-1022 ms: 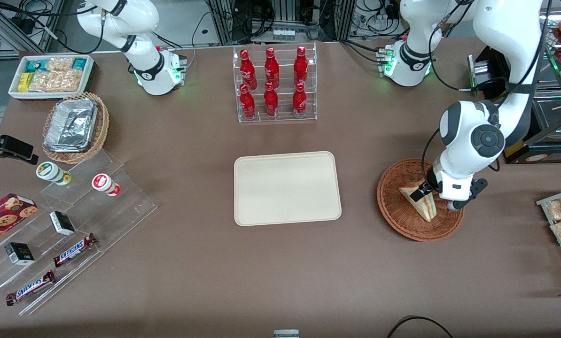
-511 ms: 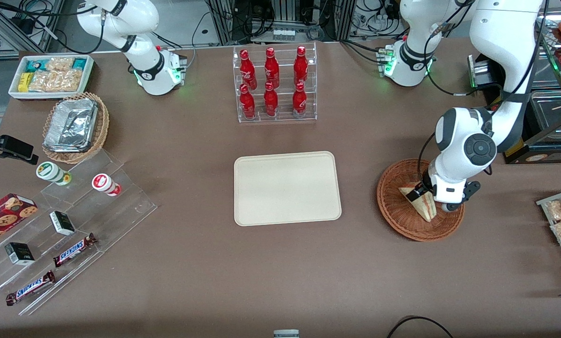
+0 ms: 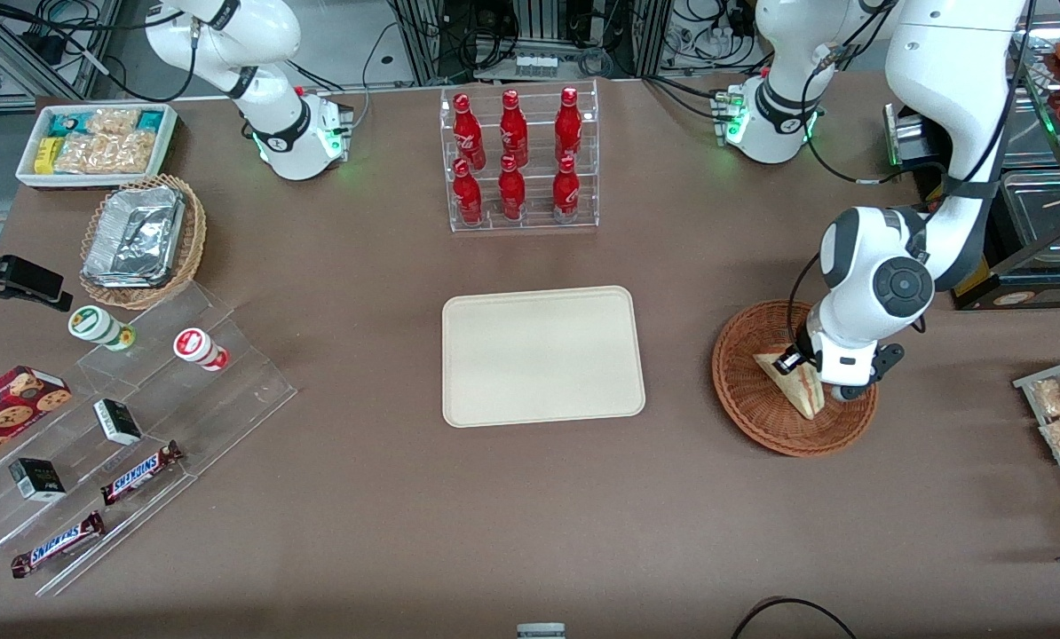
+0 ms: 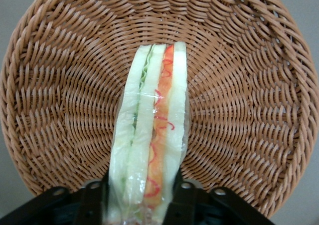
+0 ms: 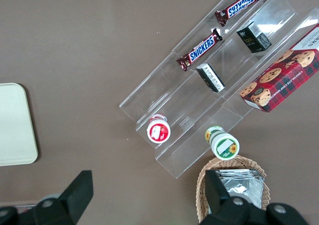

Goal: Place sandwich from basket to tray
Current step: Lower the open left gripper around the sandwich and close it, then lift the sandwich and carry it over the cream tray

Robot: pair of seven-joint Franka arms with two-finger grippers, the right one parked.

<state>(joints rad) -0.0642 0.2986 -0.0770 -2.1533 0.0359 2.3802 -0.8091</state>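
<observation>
The sandwich [image 3: 800, 388], a wrapped wedge of pale bread with green, yellow and red layers, lies in the round reddish-brown wicker basket [image 3: 747, 399] toward the working arm's end of the table. My left gripper [image 3: 802, 366] is down in the basket. In the left wrist view the sandwich [image 4: 150, 130] runs between the two black fingers [image 4: 182, 197], which press its wrap on both sides over the basket's weave [image 4: 239, 110]. My gripper [image 4: 139, 201] is shut on it. The beige tray [image 3: 543, 355] lies bare at mid-table, beside the basket.
A clear rack of red bottles [image 3: 517, 160] stands farther from the front camera than the tray. Toward the parked arm's end are a tan basket with a foil container [image 3: 139, 240], a white bin of snacks [image 3: 95, 142] and clear steps with candy bars [image 3: 139, 470].
My left arm has come a little toward the tray and lower over the basket. The sandwich stays in the basket, with the fingers now on either side of it.
</observation>
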